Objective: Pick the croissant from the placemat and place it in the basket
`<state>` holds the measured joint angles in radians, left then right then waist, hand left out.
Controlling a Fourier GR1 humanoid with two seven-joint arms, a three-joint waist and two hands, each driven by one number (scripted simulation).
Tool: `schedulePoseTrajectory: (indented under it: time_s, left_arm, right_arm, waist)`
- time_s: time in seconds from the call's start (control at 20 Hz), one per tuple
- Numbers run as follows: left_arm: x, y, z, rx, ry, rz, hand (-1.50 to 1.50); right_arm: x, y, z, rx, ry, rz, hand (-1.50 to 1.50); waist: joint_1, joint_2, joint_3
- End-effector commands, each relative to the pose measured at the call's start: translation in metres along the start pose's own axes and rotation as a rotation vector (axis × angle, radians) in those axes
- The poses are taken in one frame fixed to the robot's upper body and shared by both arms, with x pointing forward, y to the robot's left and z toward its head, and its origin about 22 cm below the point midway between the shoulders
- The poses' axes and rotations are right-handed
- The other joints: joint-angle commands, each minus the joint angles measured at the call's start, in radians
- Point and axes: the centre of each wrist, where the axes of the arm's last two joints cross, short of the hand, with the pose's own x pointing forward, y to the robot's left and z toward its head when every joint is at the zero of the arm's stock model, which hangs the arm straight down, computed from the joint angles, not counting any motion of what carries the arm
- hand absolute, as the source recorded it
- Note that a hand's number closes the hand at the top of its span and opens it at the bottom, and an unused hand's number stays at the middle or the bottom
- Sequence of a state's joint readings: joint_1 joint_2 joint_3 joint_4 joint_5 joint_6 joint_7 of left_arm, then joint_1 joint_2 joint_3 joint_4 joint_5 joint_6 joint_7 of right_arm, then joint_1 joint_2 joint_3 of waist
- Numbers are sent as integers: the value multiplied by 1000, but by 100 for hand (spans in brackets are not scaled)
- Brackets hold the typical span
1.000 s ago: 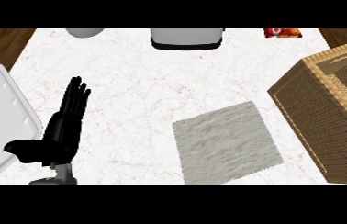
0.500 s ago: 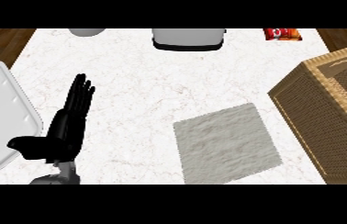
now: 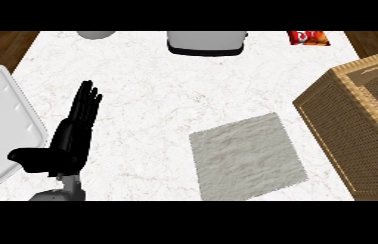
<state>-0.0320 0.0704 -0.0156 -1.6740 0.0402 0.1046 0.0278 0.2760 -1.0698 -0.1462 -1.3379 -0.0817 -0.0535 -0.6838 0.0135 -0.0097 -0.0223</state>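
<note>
Above the bench (image 3: pixel 148 73) at lower left, the left hand (image 3: pixel 65 150) hovers, fingers (image 3: pixel 83 102) straight, holding nothing. The placemat (image 3: pixel 247 155) lies just beside the basket (image 3: pixel 347 123).

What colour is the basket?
The basket is brown with a woven pattern, seen in the head view.

White marble counter (image 3: pixel 148 78). Grey appliance (image 3: pixel 206 42) with a dark base at its far edge, middle. Red snack bag (image 3: pixel 308 37) right of the appliance. Grey round object (image 3: pixel 96 34) left of it, cut off. White tray (image 3: pixel 16 123) further left and nearer, at the counter's edge.
</note>
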Motion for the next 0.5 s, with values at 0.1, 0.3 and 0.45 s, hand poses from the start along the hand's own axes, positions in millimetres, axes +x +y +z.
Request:
schedulePoseTrajectory:
  time_s: [0.1, 0.3, 0.45]
  left_arm:
    - [6, -10, 2, 3, 1, 3, 0]
    - [-2, -3, -5, 1, -13, -10, 0]
    - [6, -11, -10, -5, -4, 11, 0]
  right_arm:
    - [-19, 22, -1, 16, 71, -53, 150]
    - [-33, 24, -7, -28, 163, -67, 150]
    - [-34, 28, -17, 35, 133, -32, -150]
  waist:
    - [2, 13, 23]
    - [12, 17, 24]
    - [17, 18, 24]
